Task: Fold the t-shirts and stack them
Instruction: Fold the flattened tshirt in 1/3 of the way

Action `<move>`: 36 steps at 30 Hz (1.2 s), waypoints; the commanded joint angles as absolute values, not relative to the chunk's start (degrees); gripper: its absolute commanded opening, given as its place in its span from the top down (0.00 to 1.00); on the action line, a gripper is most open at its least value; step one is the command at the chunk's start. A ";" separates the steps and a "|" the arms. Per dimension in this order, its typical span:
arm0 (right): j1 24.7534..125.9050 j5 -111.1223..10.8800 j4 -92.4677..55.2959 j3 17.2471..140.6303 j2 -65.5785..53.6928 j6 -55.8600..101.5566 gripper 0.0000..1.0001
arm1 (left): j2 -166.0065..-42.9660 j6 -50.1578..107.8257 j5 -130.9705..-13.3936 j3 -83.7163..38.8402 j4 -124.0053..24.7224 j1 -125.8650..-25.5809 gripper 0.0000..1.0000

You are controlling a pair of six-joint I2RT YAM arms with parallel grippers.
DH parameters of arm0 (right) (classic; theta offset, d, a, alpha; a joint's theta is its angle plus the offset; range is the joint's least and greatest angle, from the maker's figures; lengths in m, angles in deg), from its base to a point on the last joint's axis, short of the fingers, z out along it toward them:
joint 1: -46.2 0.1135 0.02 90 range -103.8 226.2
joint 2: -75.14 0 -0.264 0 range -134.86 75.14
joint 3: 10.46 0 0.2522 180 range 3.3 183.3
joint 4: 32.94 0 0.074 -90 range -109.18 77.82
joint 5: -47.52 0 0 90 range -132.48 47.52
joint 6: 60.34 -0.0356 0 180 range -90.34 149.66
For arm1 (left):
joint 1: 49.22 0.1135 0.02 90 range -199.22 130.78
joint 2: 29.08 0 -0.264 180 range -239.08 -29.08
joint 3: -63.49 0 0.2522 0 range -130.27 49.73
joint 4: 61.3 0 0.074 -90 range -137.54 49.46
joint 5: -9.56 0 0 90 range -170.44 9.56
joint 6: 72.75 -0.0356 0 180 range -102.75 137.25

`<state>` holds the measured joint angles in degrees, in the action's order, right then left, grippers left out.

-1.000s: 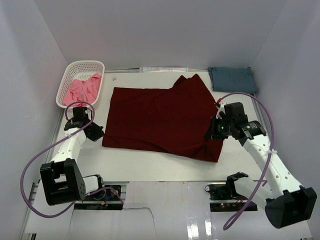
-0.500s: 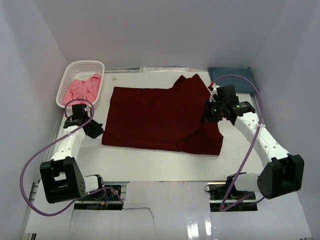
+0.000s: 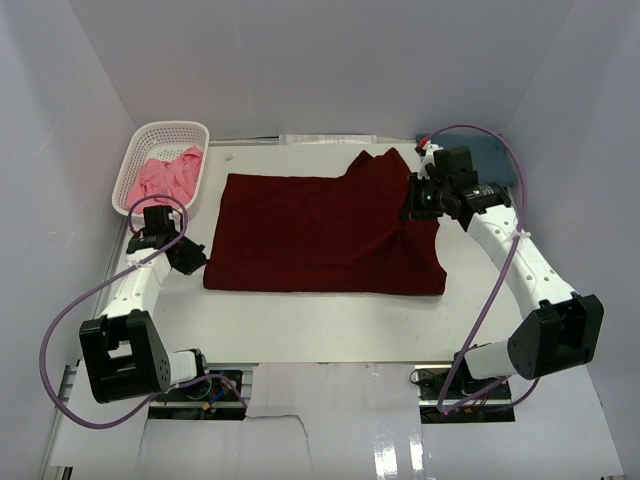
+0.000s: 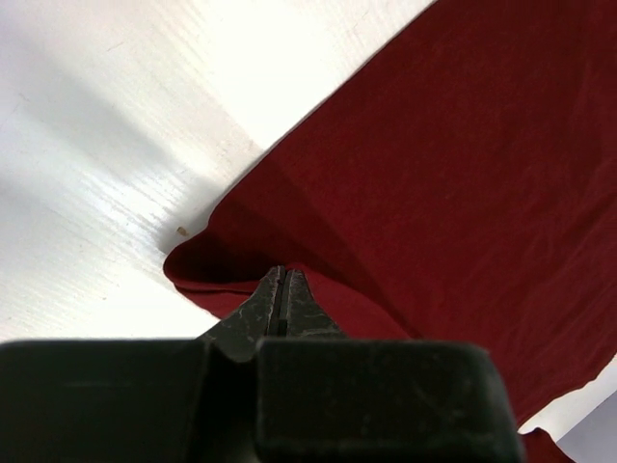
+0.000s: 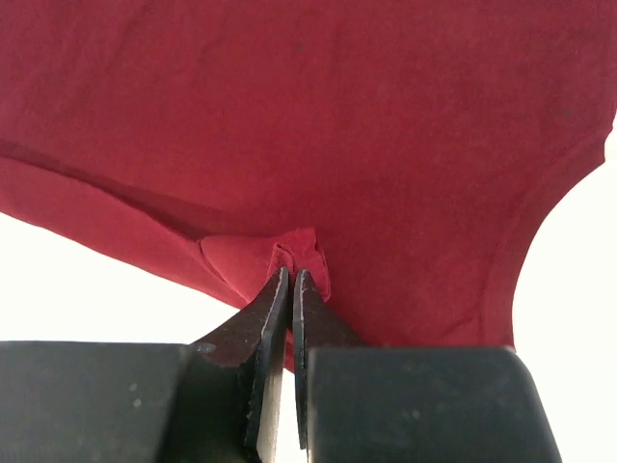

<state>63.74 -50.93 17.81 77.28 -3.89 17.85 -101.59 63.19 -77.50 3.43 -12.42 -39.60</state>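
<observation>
the right pincer [image 5: 289, 278] is clamped on a pinch of the maroon shirt [image 3: 320, 235], which lies spread from it across to the left pincer [image 4: 281, 280]. that one is closed at the shirt's near corner and seems to nip the hem, though its tips hide the cloth. this fold looks barely begun. the blue shirt [image 3: 495, 160] lies folded just behind the right pincer. the pink shirt [image 3: 165, 180] sits crumpled in the basket [image 3: 170, 128] beyond the left one, and nothing is stacked yet.

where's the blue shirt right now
In the top view the slate-blue t-shirt sits at the far right corner of the table, just beyond the right end effector and right of the maroon t-shirt.
</observation>
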 commanded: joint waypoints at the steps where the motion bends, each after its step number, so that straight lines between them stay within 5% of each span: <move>1: 62.99 -49.86 15.80 80.91 -5.02 18.68 0.92 | -102.11 62.96 -78.16 0.08 -13.26 -39.56 1.00; 36: 60.35 -49.78 14.48 85.66 -12.14 19.82 0.92 | -110.47 63.31 -77.02 -5.46 -15.90 -39.56 1.00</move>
<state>60.79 -50.12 16.37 83.16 -11.01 18.81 -110.81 63.34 -77.44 -3.68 -14.46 -39.60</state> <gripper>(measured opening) 0.083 0.018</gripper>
